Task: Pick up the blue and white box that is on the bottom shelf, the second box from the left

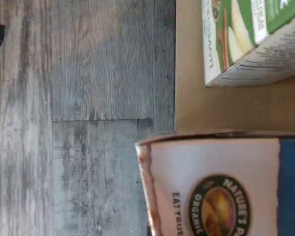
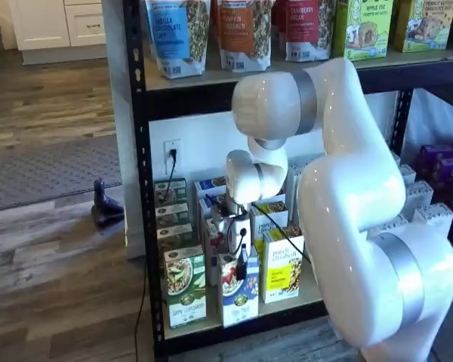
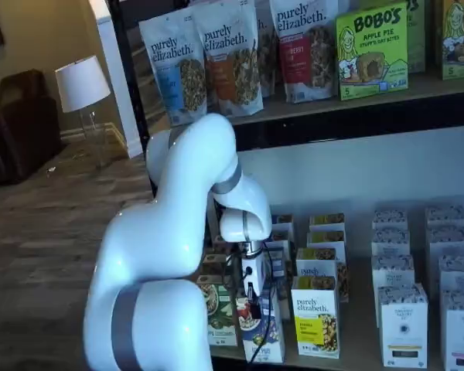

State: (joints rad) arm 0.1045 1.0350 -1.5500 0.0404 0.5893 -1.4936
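On the bottom shelf [image 2: 291, 300], the gripper [image 2: 242, 269] clamps the blue and white box [image 2: 238, 294].

I am looking at a mock shop set up inside a home: a black metal rack [image 2: 136, 188] stocked in rows with granola bags [image 3: 170, 66] and cereal cartons [image 2: 281, 265], while a lamp [image 3: 81, 83], armchair [image 3: 15, 124], white cabinets [image 2: 60, 23] and wood-plank floor [image 1: 88, 118] surround it.

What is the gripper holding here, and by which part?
The gripper is closed on the blue and white box, gripping its top edge; the box stands on the bottom shelf.
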